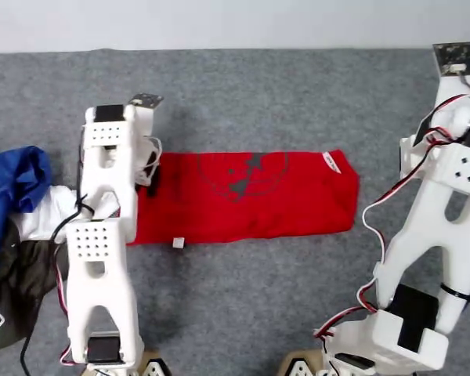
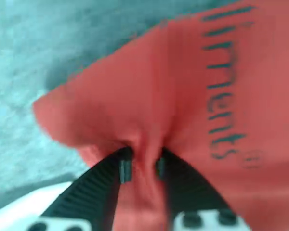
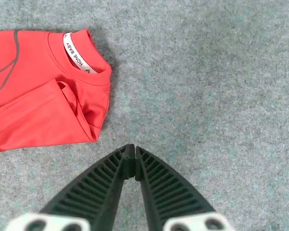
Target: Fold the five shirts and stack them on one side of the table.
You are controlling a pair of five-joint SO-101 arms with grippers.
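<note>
Fabric of the red shirt (image 1: 243, 200) lies in a long folded band across the table (image 1: 258, 298), one end between the left arm's (image 1: 102, 258) closing jaws; the right arm's (image 1: 454, 188) jaws, pressed together, hang over bare table near its collar (image 3: 79, 55).

Red, dark-printed shirt (image 1: 243, 205); grey table (image 1: 258, 305)

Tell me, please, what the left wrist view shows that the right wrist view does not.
Left wrist view: the left tool closing on a fold of the red shirt, next to dark lettering printed on the cloth. Right wrist view: the right tool shut and holding nothing, over the grey table just off the shirt's collar end, with the white neck label and a folded-in sleeve. Shared: the red shirt lying on the grey table.
</note>
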